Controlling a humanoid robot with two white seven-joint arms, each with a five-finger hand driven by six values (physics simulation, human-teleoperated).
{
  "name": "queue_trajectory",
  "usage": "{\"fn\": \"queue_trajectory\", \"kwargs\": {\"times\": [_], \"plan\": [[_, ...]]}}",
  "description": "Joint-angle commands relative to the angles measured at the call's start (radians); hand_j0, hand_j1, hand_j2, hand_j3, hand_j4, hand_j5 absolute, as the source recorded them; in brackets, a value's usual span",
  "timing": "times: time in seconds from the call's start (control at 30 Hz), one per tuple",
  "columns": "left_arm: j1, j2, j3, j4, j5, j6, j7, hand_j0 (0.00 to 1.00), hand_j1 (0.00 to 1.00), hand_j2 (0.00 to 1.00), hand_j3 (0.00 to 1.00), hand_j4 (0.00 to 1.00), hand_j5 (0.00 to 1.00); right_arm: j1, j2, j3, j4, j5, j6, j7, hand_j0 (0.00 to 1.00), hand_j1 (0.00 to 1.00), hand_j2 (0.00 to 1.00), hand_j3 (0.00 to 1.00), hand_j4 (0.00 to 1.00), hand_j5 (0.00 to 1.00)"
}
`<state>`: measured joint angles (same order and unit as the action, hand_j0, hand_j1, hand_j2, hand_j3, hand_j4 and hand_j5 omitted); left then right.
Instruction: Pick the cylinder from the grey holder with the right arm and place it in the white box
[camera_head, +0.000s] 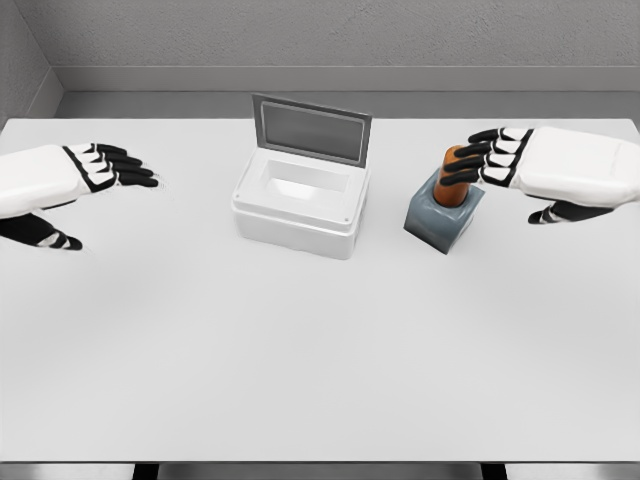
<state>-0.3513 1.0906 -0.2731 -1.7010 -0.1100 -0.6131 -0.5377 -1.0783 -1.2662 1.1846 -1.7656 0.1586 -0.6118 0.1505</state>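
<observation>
From my head camera I see the wide, pale grey surface (300, 360) with three things grouped toward its far half. The orange, upright cylinder (455, 180) stands in the dark grey, block-shaped holder (440, 218), right of centre, its top half sticking out above the block. My right hand (500, 160), white with black finger segments, comes in from the right edge and sits at the cylinder's upper part: the fingers (478, 165) are extended and slightly bent, lying across the front of the cylinder's top, while the thumb (565, 213) hangs lower and well apart from it, so I read the hand as loosely spread and not clamped on anything; whether the fingertips actually touch the cylinder I cannot tell. Just left of the holder sits the white, rectangular box (297, 205), its hollow uncovered and its grey-panelled lid (312, 128) standing up at the back. My left hand (105, 168) hovers near the left edge, well apart from the box, fingers straight and relaxed, holding nothing.
</observation>
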Motion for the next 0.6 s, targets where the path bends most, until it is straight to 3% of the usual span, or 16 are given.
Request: {"fn": "queue_trajectory", "kwargs": {"times": [0.0, 0.13, 0.2, 0.3, 0.33, 0.37, 0.47, 0.57], "plan": [[-0.002, -0.084, 0.009, 0.049, -0.08, 0.002, -0.013, 1.0, 1.0, 1.0, 1.0, 1.0, 1.0, 0.0, 0.001, 0.003, 0.0, -0.004, 0.001, -0.002, 1.0, 1.0, 1.0, 1.0, 1.0, 1.0], [-0.008, -0.107, 0.012, 0.024, -0.086, 0.002, -0.044, 1.0, 1.0, 1.0, 1.0, 1.0, 1.0, 0.0, 0.002, 0.003, 0.0, -0.007, 0.001, -0.008, 1.0, 1.0, 1.0, 1.0, 1.0, 1.0], [-0.009, -0.109, 0.014, 0.011, -0.086, 0.002, -0.045, 1.0, 1.0, 1.0, 1.0, 1.0, 1.0, -0.048, 0.002, 0.003, 0.002, -0.016, 0.001, -0.012, 1.0, 1.0, 1.0, 1.0, 1.0, 1.0], [-0.009, -0.106, 0.017, -0.002, -0.096, 0.002, -0.054, 1.0, 1.0, 1.0, 1.0, 1.0, 1.0, -0.055, 0.01, 0.003, 0.003, -0.013, 0.001, -0.008, 1.0, 1.0, 1.0, 1.0, 1.0, 1.0], [-0.009, -0.103, 0.018, -0.022, -0.096, 0.002, -0.062, 1.0, 1.0, 1.0, 1.0, 1.0, 1.0, -0.087, 0.028, 0.003, 0.003, -0.011, 0.001, 0.021, 1.0, 1.0, 1.0, 1.0, 1.0, 1.0], [-0.014, -0.103, 0.018, -0.023, -0.096, 0.002, -0.062, 1.0, 1.0, 1.0, 1.0, 1.0, 1.0, -0.104, 0.036, 0.001, 0.003, -0.022, 0.001, 0.11, 1.0, 1.0, 1.0, 1.0, 1.0, 1.0], [-0.017, -0.106, 0.02, -0.042, -0.106, 0.002, -0.067, 1.0, 1.0, 1.0, 1.0, 1.0, 1.0, -0.158, 0.097, 0.0, 0.026, -0.174, 0.001, 0.451, 1.0, 1.0, 1.0, 1.0, 1.0, 1.0], [-0.011, -0.104, 0.018, -0.054, -0.117, 0.002, -0.068, 1.0, 1.0, 1.0, 1.0, 1.0, 1.0, -0.199, 0.194, 0.001, 0.133, -0.22, 0.001, 0.46, 1.0, 1.0, 1.0, 1.0, 1.0, 1.0]]}}
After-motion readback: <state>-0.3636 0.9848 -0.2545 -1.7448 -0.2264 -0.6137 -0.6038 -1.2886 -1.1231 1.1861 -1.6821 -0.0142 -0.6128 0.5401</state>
